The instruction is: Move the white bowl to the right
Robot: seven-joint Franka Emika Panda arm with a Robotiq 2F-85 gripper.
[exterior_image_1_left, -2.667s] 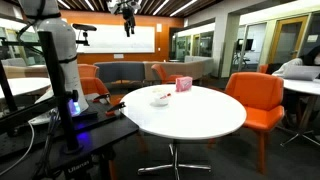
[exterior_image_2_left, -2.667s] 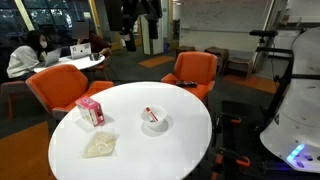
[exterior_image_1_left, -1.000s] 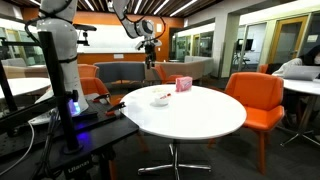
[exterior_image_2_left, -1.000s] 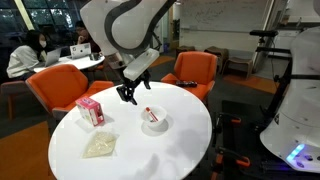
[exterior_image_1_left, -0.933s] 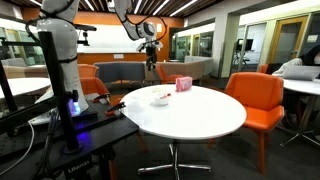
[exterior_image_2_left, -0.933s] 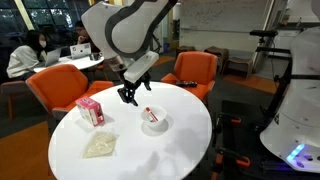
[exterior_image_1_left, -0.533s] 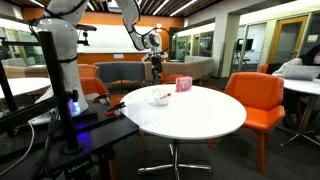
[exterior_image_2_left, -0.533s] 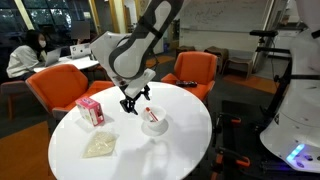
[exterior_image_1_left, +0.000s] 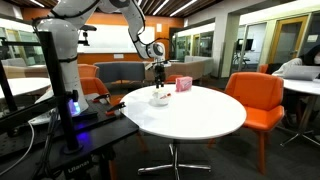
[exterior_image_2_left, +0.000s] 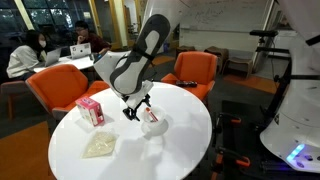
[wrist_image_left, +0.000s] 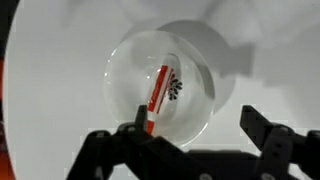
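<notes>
White bowl sits on the round table, well apart from the pink box, with a reddish stick lying inside it. Just above it the gripper hovers, fingers spread wide (nothing held). This looks like the approach before the grasp. Next it likely must lower over the rim, close, then carry the bowl rightward.

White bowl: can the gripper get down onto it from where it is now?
Probably yes. The gripper hangs open close above the white bowl with nothing between them, and the pink box stands well aside.
</notes>
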